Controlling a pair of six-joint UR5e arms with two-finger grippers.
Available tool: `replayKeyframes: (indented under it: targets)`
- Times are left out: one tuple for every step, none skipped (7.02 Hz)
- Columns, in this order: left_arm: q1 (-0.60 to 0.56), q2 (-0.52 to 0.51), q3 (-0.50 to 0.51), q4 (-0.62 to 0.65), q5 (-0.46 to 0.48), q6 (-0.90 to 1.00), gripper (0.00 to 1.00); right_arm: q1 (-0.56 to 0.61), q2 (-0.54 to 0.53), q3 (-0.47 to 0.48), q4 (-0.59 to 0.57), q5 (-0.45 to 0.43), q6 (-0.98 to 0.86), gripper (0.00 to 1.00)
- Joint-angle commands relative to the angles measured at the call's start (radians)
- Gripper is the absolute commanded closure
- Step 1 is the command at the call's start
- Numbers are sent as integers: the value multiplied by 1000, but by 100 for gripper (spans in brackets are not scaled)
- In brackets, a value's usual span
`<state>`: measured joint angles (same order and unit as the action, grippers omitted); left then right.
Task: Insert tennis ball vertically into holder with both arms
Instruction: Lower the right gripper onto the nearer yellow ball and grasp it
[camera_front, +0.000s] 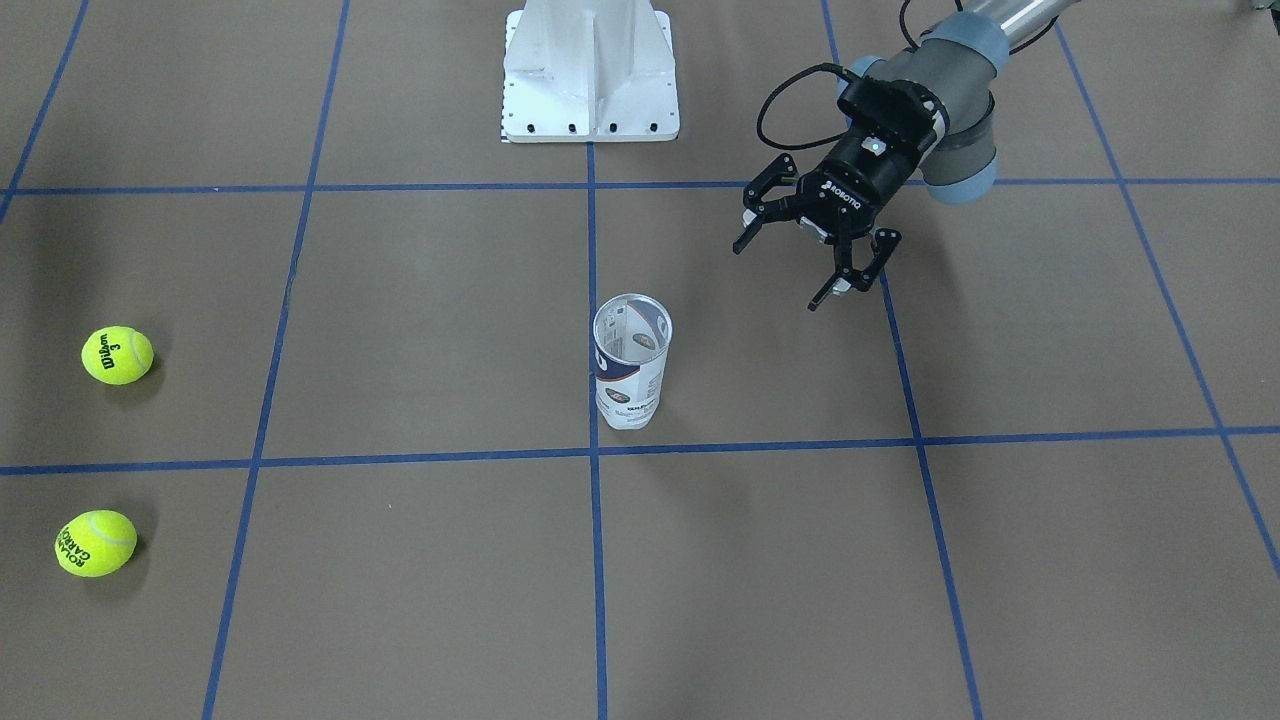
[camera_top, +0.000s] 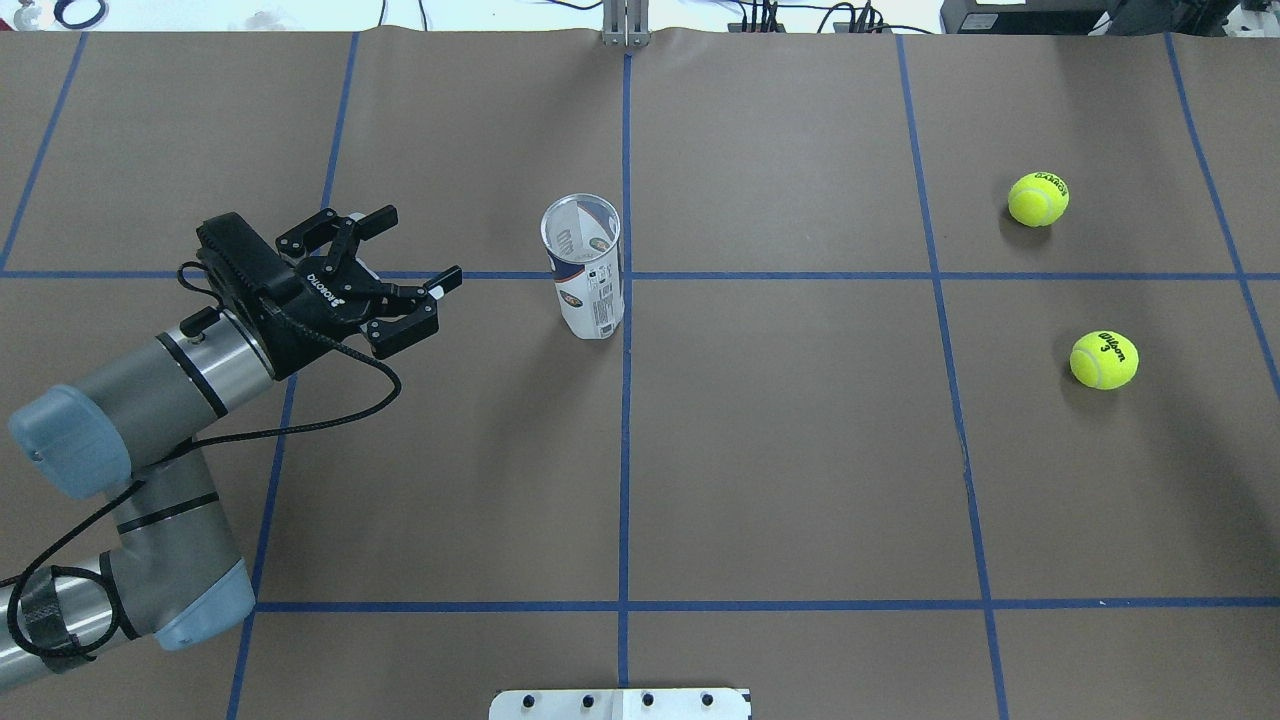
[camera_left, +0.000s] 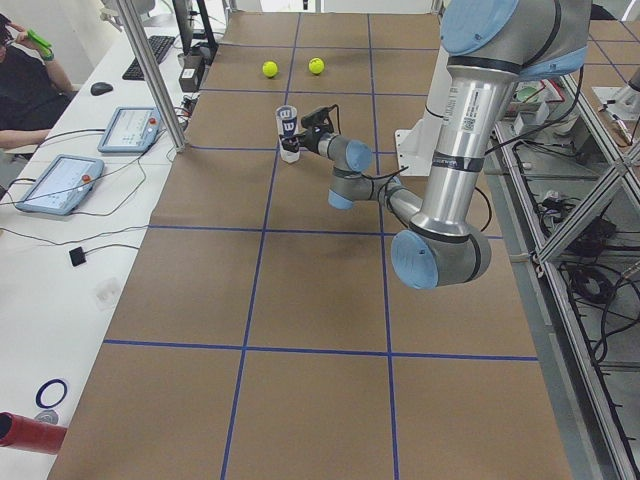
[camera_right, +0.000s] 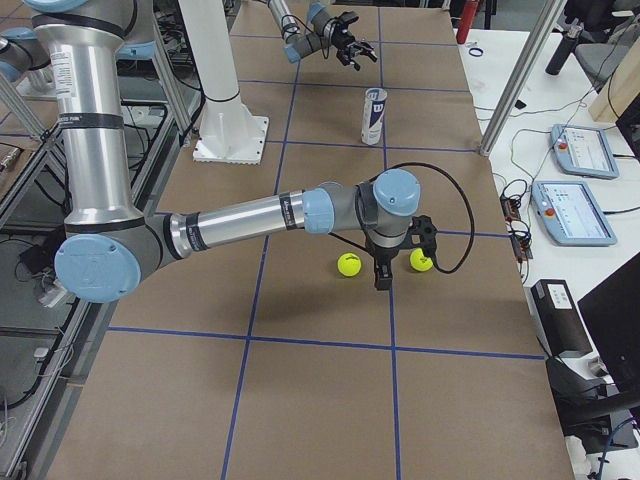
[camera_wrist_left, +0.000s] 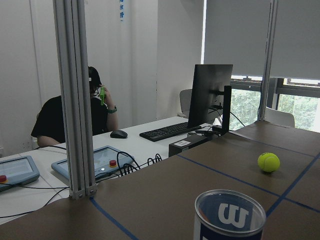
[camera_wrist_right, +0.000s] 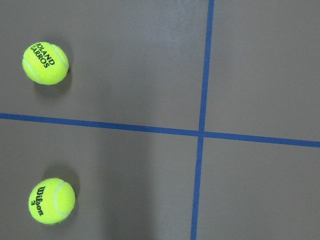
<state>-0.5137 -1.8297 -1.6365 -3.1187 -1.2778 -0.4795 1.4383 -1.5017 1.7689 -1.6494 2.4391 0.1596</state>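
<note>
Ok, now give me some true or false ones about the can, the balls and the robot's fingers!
1. The tennis-ball can stands upright with its top open. True.
2. The left gripper has its fingers spread open. True.
3. Those fingers touch the can. False: they are beside it, apart from it.
4. The Wilson ball and the Roland Garros ball lie on the table. True.
5. The two balls touch each other. False: they lie apart.
</note>
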Motion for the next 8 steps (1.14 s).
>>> replayKeyframes:
  targets:
    - [7, 1, 32, -1, 0, -2, 1, -167, -6, 6, 252, -61, 418, 1]
    - [9, 1, 38, -3, 0, -2, 1, -235, -37, 6, 358, -72, 478, 1]
    - [9, 0, 43, -4, 2, -2, 1, -280, -57, 6, 364, -116, 477, 1]
    - [9, -2, 44, -4, 0, -2, 1, -330, -57, 3, 364, -173, 477, 1]
    - [9, -6, 52, -3, 2, -2, 1, -351, -60, -3, 362, -196, 466, 1]
    - [9, -10, 69, -4, 2, -2, 1, -381, -60, -9, 362, -228, 466, 1]
    - [9, -10, 72, -4, 2, -1, 1, -403, -61, -12, 362, -254, 465, 1]
    - [9, -10, 72, -4, 2, -1, 1, -406, -66, -22, 362, -255, 445, 1]
